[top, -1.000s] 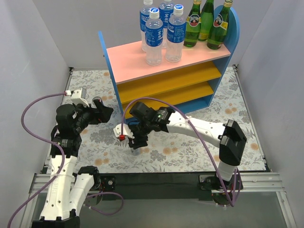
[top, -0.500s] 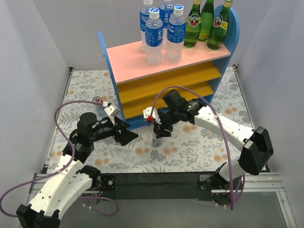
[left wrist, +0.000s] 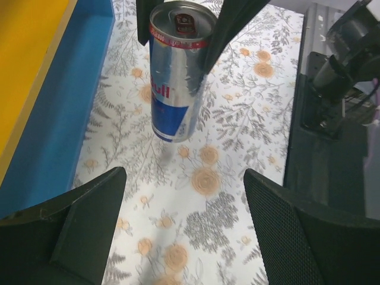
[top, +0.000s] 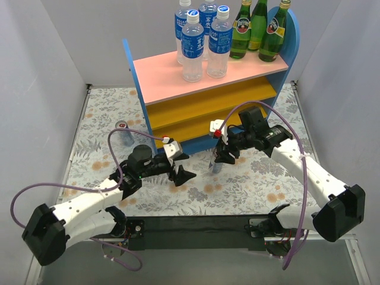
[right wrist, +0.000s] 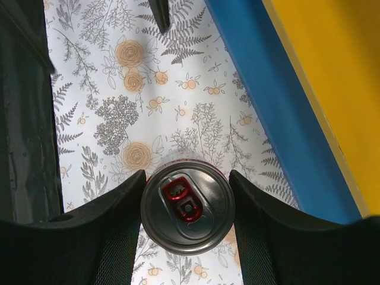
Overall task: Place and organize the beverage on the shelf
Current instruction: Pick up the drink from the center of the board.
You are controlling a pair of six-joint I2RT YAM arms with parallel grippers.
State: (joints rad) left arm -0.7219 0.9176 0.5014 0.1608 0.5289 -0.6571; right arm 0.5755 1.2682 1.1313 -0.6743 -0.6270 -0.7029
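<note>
Seven of nine drinks are up: four water bottles (top: 202,37) and three green bottles (top: 256,27) stand on the shelf's (top: 159,74) top board. Two cans are left. My right gripper (top: 218,155) clasps one can (left wrist: 175,71) upright, at the shelf's 6 o'clock. The other can (top: 125,135) stands at 10 o'clock on the table (top: 267,178). My left gripper (top: 185,165) hangs spread, empty.

A white table cover printed with grey fern sprays and orange-yellow blossoms (top: 101,110) lies flat over the tabletop. Both wrist views show its pattern close and sharp. Plain pale grey walls (top: 41,71) enclose it on the left, at the back and on the right. A black strip (top: 202,224) runs along the cover's near edge, and silver metal rails (top: 358,258) lie beyond that strip, at the bottom of the overhead view.
</note>
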